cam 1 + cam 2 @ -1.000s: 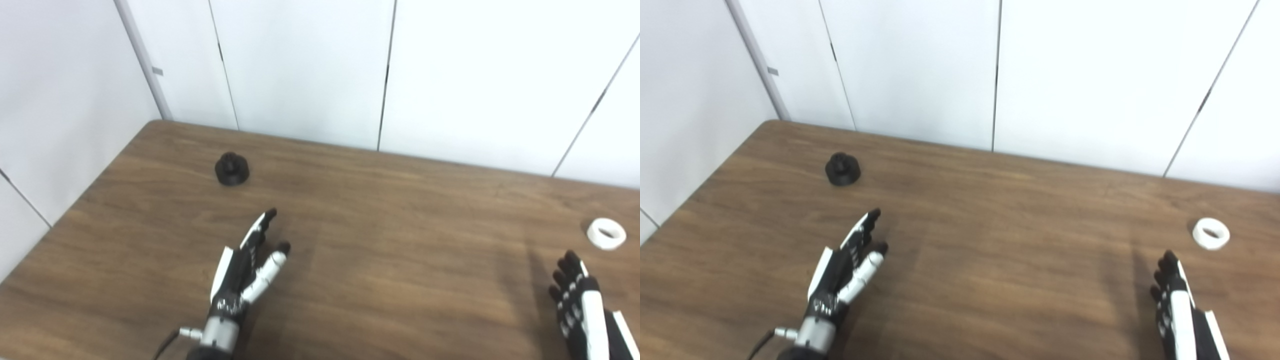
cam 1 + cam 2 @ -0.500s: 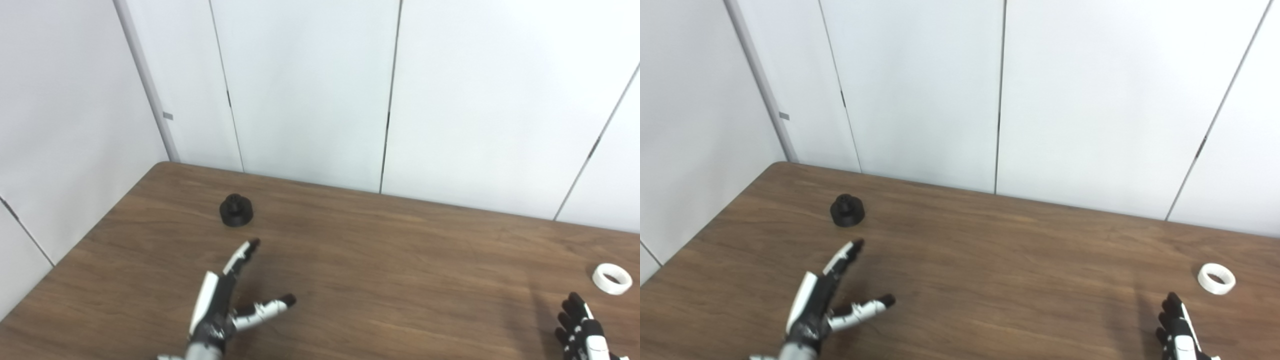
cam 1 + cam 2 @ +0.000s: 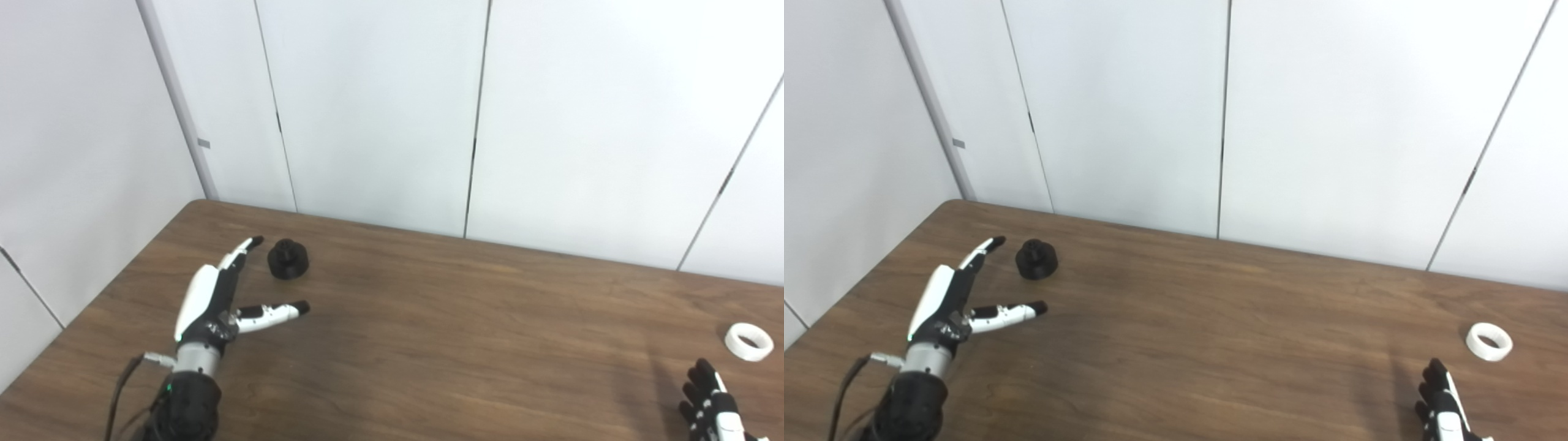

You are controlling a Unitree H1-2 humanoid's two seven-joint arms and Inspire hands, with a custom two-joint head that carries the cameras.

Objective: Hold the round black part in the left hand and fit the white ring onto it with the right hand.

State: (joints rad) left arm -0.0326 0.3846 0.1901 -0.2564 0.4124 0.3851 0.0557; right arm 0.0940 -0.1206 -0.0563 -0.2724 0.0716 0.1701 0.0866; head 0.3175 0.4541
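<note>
Sitting upright on the wooden table (image 3: 465, 343), near its far left corner: round black part (image 3: 287, 259), untouched, raised hub on top. Reaching toward it from the near left: left hand (image 3: 214, 300), palm edge-on, fingers (image 3: 244, 247) stretched forward and spread away from the thumb (image 3: 275, 310), gripping nothing. Fingertips ending just beside the part's left side, a thin strip of table showing between them; thumb pointing right across the table in front of the part, also apart from it. Trailing off the bottom edge behind the wrist: dark forearm and a cable (image 3: 119, 392). Lying flat at the far right of the table, well apart from the black part: white ring (image 3: 748, 341), hole facing up, nothing touching it. Poking up from the bottom right corner: right hand (image 3: 710, 404), mostly cut off by the frame, only dark fingers and a bit of white back showing. Fingers looking extended and holding nothing visible, the hand released and open. Staying near the ring, on its near side, not touching. Standing behind the table: white panelled walls (image 3: 380, 110) with thin vertical seams.
</note>
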